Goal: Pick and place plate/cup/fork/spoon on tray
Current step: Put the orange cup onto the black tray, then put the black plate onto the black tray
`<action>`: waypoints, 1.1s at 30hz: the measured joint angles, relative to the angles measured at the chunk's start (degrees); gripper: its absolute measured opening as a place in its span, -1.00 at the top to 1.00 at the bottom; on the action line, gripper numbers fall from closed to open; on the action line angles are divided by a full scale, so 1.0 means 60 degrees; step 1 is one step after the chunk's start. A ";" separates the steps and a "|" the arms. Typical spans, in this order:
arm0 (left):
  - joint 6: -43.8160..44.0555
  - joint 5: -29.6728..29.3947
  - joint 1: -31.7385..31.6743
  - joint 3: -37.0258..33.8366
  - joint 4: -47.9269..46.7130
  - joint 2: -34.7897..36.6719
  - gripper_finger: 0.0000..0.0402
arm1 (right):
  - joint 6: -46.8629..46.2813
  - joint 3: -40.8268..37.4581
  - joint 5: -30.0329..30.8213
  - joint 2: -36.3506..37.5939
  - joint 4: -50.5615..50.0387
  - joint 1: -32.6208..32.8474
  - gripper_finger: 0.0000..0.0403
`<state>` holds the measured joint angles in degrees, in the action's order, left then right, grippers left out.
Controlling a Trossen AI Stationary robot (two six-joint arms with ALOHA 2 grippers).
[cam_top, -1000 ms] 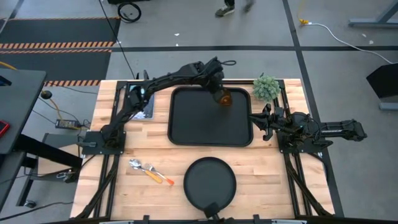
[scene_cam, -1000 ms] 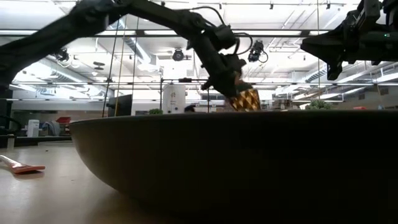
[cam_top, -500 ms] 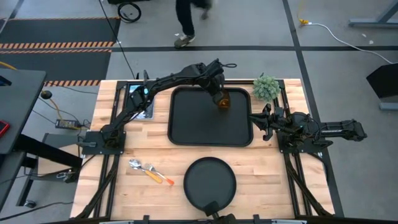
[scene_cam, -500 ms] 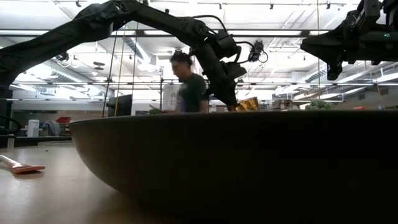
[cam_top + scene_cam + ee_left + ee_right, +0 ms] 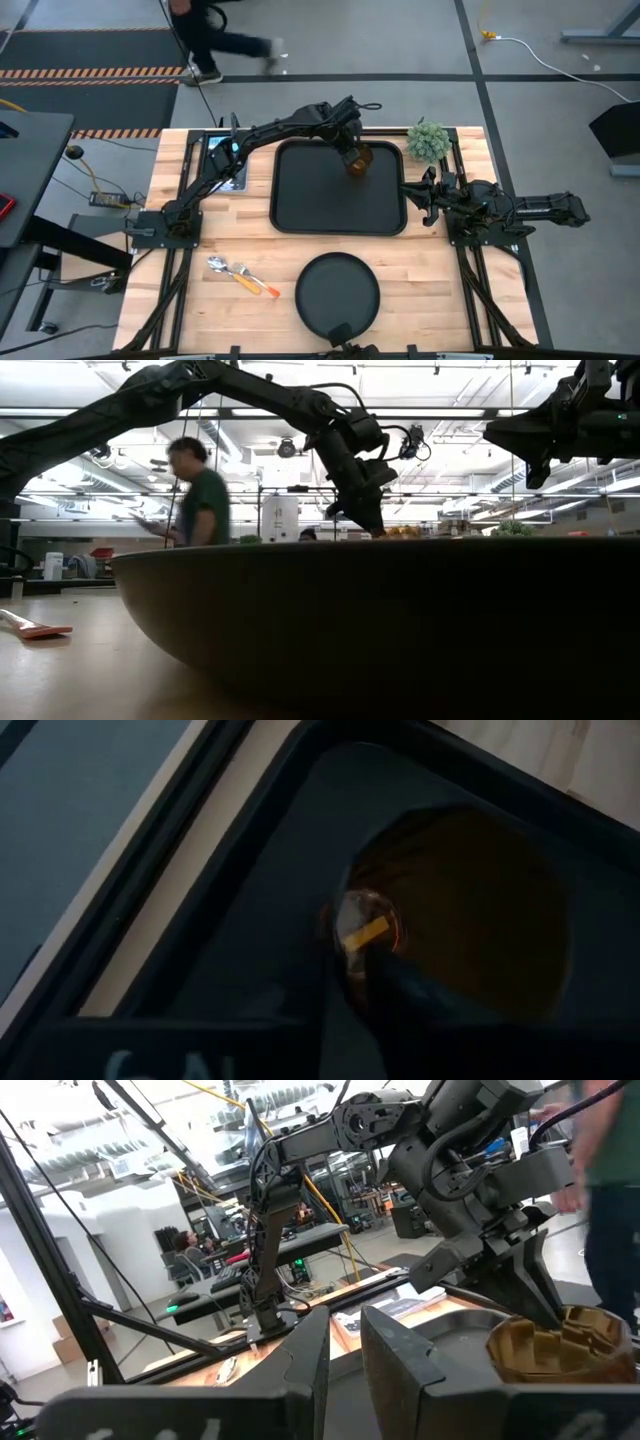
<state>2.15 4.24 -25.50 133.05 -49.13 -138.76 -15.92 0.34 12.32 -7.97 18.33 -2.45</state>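
The amber ribbed cup (image 5: pixel 360 162) is low in the far right corner of the black tray (image 5: pixel 300 200); it also shows in the right wrist view (image 5: pixel 560 1345). My left gripper (image 5: pixel 352 155) is shut on it from above. I cannot tell whether the cup's base touches the tray. The round black plate (image 5: pixel 338 290) lies flat on the table near the front edge and fills the low view (image 5: pixel 380 620). The fork and spoon (image 5: pixel 240 274) lie together on the table at the front left. My right gripper (image 5: pixel 422 196) hovers empty by the tray's right rim, its fingers a narrow gap apart (image 5: pixel 345 1355). My left gripper holds the cup by its rim (image 5: pixel 540 1320), one finger (image 5: pixel 400 990) inside the cup and the other outside its wall. The fingers come from above, slanting down from the table's far left. The cup stands upright, mouth up, low over the tray's corner.
A green fuzzy plant ball (image 5: pixel 428 140) stands just beyond the tray's far right corner, close to the cup. A tablet-like device (image 5: pixel 225 160) lies at the far left. A person (image 5: pixel 195 495) walks behind the table.
My left gripper has gone down with the cup into the tray's far right corner; in the low view the cup has sunk almost out of sight behind the plate's rim. A person has walked leftward behind the table.
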 joint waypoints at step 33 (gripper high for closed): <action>-0.1298 -0.0340 0.0550 -0.2606 0.1116 0.0812 0.60 | 0.0002 0.0000 0.0000 0.0000 -0.0001 -0.0002 0.66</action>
<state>-5.63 2.20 -22.20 117.42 -42.44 -133.88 -15.91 0.34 12.32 -7.97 18.32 -2.46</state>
